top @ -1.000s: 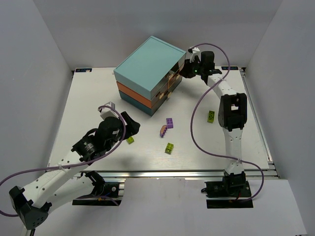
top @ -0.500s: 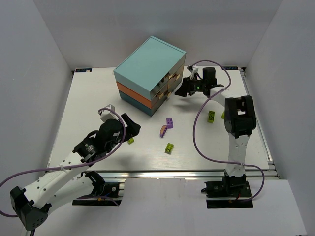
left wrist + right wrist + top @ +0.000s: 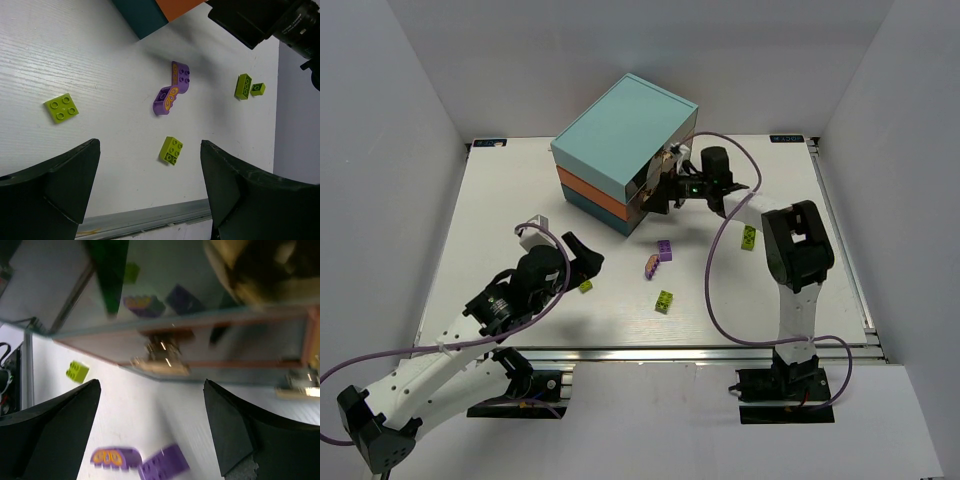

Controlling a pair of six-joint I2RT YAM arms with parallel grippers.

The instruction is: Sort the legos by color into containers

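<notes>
The chest [image 3: 620, 135] sits at the table's [image 3: 500, 200] 12 o'clock, with light teal over orange over dark teal. The right gripper [image 3: 660, 192] hovers at the drawer fronts, at the chest's 4 o'clock, with its fingers apart and nothing between them. Its blurred wrist view shows a drawer handle [image 3: 160, 352] close ahead. The left gripper [image 3: 585, 255] is at the table's 8 o'clock, its fingers spread wide and empty, near a yellow-green plate [image 3: 585, 286]. Around the table's centre lie two touching purple bricks [image 3: 658, 258], and at their 6 o'clock a yellow-green brick [image 3: 664, 300]. Two green bricks [image 3: 243, 86] lie just beside each other toward 3 o'clock.
</notes>
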